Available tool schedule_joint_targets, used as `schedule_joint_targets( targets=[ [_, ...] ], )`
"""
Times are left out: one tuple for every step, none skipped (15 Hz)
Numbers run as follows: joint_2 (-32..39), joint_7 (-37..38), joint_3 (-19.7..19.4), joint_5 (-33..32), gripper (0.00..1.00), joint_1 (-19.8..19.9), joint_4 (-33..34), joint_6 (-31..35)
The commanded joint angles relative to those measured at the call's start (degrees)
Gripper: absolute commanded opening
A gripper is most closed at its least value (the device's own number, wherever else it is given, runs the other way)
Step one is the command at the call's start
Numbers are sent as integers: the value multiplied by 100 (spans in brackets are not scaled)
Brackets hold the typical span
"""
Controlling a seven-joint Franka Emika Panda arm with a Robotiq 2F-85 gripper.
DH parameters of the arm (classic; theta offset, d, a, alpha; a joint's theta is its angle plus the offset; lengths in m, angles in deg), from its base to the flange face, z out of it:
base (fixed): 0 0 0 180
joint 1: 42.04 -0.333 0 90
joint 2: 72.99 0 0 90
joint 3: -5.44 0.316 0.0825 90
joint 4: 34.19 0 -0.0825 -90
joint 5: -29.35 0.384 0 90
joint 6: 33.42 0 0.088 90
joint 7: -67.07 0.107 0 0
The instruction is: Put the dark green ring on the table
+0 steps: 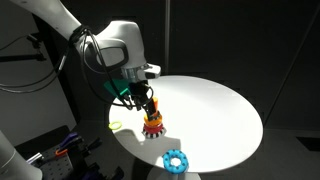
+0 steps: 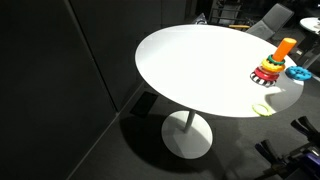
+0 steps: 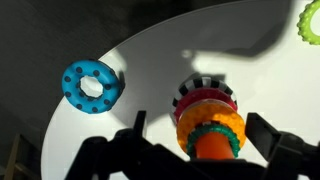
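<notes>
The end effector is wide open and holds nothing. Its 2 fingers stand on either side of the ring stack. The dark green ring sits topmost on that stack, around the orange post, between the fingers. The light blue ring lies apart on the white tabletop.

Three views of one scene
Both exterior views look down across the table; the wrist view sits close above the ring stack

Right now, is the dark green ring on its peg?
On: the dark green ring circles the orange peg above the red ring.
</notes>
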Motion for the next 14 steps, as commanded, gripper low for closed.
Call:
schedule_joint_targets(
  targets=[
    [296, 239, -31, -149, 100, -19, 73, 367],
    [369, 235, -36, -140, 100, -26, 79, 487],
    [434, 204, -41, -101, 100, -39, 88, 575],
    [487, 173, -44, -61, 100, -51, 97, 659],
    [534, 154, -45, -36, 100, -61, 109, 724],
    [572, 146, -46, -22, 100, -69, 117, 780],
    [610, 150, -49, -30, 100, -74, 126, 852],
    [654, 150, -52, -33, 100, -80, 141, 908],
    [700, 137, -51, -16, 100, -87, 163, 962],
    [729, 121, -49, 4, 100, -96, 176, 1008],
    [754, 69, -40, 62, 100, -108, 192, 1037],
    [777, 52, -37, 88, 100, -117, 203, 1066],
    [802, 20, -30, 134, 100, -127, 225, 1074],
    [822, -22, -21, 195, 100, -139, 238, 1082]
  ],
)
